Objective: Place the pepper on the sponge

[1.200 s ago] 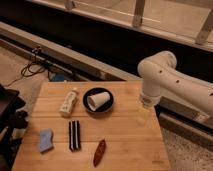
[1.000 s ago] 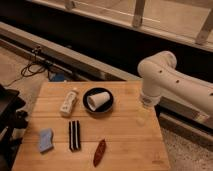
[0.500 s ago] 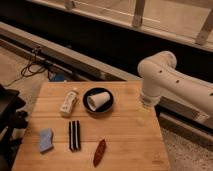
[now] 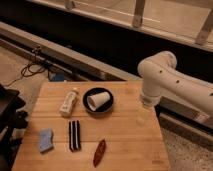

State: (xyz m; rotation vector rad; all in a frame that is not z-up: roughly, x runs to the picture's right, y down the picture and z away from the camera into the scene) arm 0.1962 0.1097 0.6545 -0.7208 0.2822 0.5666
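Note:
The dark red-brown pepper [image 4: 99,152] lies on the wooden table [image 4: 125,145] near its front edge, right of centre. At the front left rests the light blue sponge [image 4: 45,140], flat on the wood. My white arm comes in from the right, and the gripper [image 4: 142,117] hangs over the table's right side, well behind and to the right of the pepper. It holds nothing that I can see.
A black-and-white striped block [image 4: 74,135] lies between sponge and pepper. A white bottle [image 4: 69,102] lies at the back left. A black dish [image 4: 89,107] with a tipped white cup [image 4: 98,99] sits mid-back. Dark equipment [image 4: 10,112] stands left of the table.

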